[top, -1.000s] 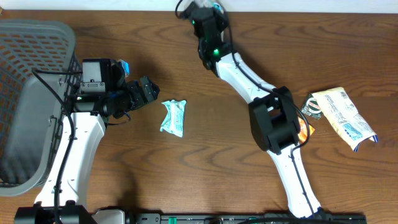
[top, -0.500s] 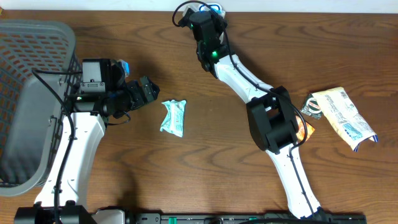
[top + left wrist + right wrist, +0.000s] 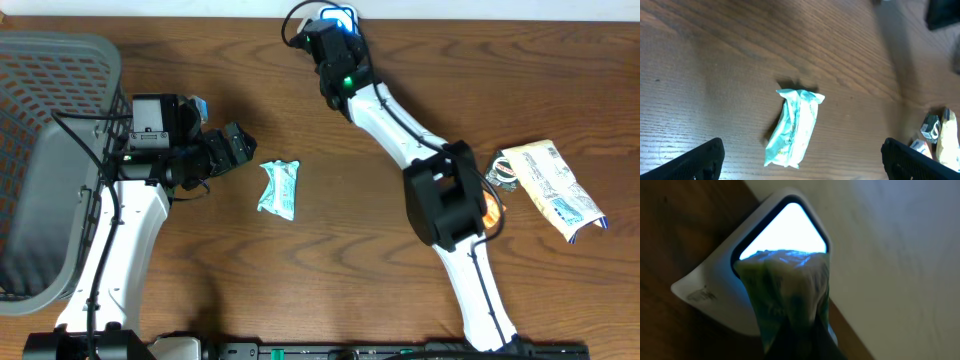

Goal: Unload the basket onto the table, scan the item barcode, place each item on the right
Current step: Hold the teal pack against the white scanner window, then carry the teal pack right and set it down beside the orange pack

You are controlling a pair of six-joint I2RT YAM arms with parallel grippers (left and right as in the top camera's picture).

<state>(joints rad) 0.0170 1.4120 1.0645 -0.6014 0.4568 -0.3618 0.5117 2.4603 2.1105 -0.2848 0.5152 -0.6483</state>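
Pressing the item to the reader: the right tool [image 3: 330,35] is clenched on a small crinkled packet [image 3: 785,290] and holds it against the lit window of the white scanner [image 3: 710,290], at the far edge of the table [image 3: 330,280].

Doing it well, as I judge it:
- Printed side flat toward the glass. The barcode cannot be seen from here, so the facing is unconfirmed.
- Hold steady. If nothing reads, a slow small roll of the wrist beats a wave.
- The wrapper is soft, so a hard squeeze may crease the code.
- The scanner sits loose near the table edge, so avoid shoving it.

Left tool [image 3: 232,148]: released, jaws spread wide, idle just beside a teal pouch [image 3: 279,188].

Views compared:
- Right wrist alone shows the packet, its top covering the lower part of the window and its wrapper lit bluish. The fingers are lost in the dark at the bottom of the picture.
- Overhead hides the packet under the wrist and shows only the glow at the scanner. It does give the layout: a basket [image 3: 50,150] at the far left and a pile of packages [image 3: 550,185] at the right, well apart from the scanner.
- Left wrist shows the teal pouch lying flat and slightly tilted between its own spread fingertips, untouched.
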